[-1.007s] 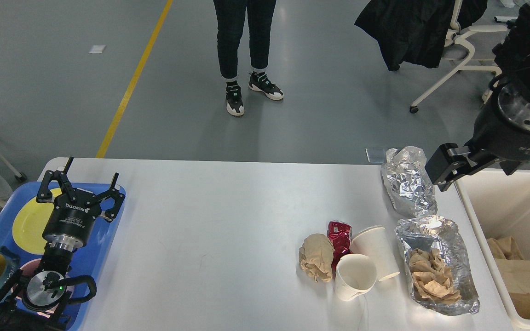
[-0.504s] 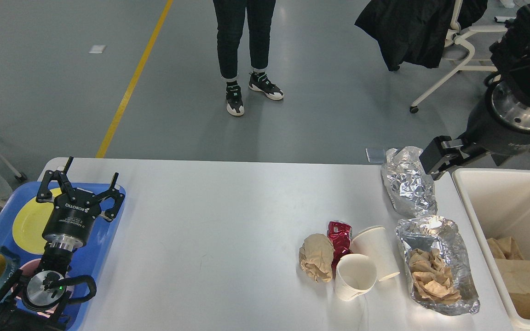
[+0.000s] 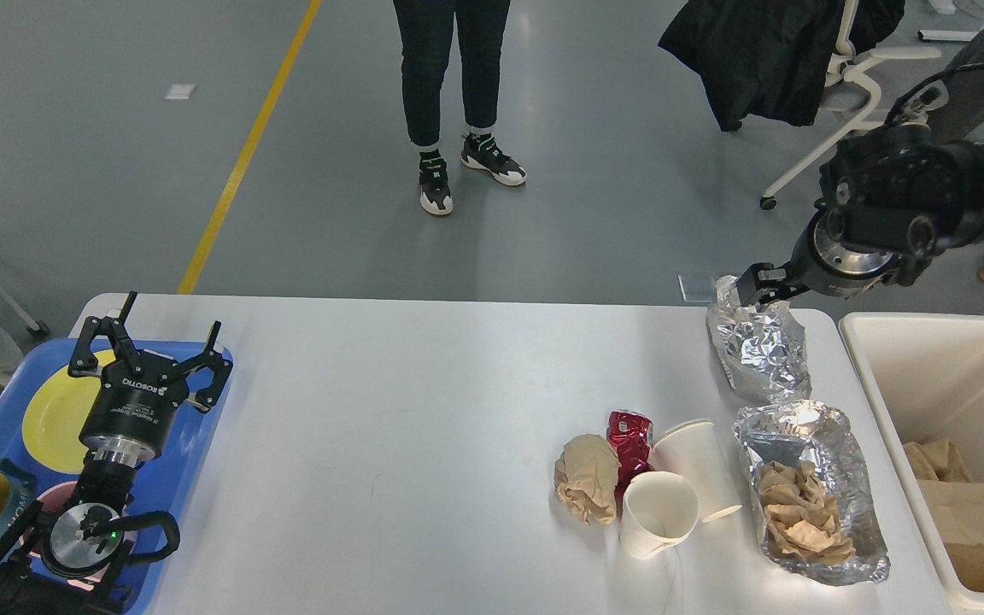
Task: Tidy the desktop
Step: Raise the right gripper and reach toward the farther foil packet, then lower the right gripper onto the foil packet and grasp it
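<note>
The desktop (image 3: 424, 410) spreads white across most of the view. Near its right edge lie a crumpled brown paper wad (image 3: 588, 477), a crushed red can (image 3: 631, 437), two paper cups (image 3: 678, 491) and a foil tray (image 3: 817, 491) holding brown paper. A foil bundle (image 3: 757, 348) sits at the far right corner, where the right gripper (image 3: 755, 287) is in the air above it; I cannot tell how wide its jaws stand. At the left edge, the left gripper (image 3: 150, 348) hangs spread wide and empty above a blue tray (image 3: 193, 453).
</note>
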{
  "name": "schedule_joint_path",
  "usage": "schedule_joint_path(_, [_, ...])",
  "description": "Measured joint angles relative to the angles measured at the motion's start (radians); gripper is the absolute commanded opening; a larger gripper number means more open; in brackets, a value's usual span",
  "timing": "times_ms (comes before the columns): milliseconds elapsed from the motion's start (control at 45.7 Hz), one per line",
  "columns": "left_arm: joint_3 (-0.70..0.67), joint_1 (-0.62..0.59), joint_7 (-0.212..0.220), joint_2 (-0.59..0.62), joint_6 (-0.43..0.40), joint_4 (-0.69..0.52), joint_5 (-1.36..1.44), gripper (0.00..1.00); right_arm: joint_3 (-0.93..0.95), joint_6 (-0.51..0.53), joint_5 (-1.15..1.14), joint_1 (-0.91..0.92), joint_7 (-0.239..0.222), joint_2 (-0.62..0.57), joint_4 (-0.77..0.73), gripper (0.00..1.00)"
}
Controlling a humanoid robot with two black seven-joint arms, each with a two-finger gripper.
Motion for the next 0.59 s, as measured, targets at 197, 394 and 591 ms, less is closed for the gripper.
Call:
schedule_joint_path(197, [0.0, 0.0, 0.0, 0.0, 0.0, 0.0, 0.0, 0.96, 0.006, -0.181, -0.016, -0.281, 0.005, 0.103, -0.308, 1.0])
schedule_joint_path(394, [0.0, 0.0, 0.0, 0.0, -0.004, 0.001, -0.001, 0.96, 0.004, -0.345, -0.03, -0.498, 0.008, 0.189, -0.504, 1.0])
schedule_joint_path(591, [0.001, 0.0, 0.0, 0.0, -0.004, 0.001, -0.001, 0.96, -0.002, -0.386, -0.071, -0.684, 0.008, 0.262, -0.687, 0.99])
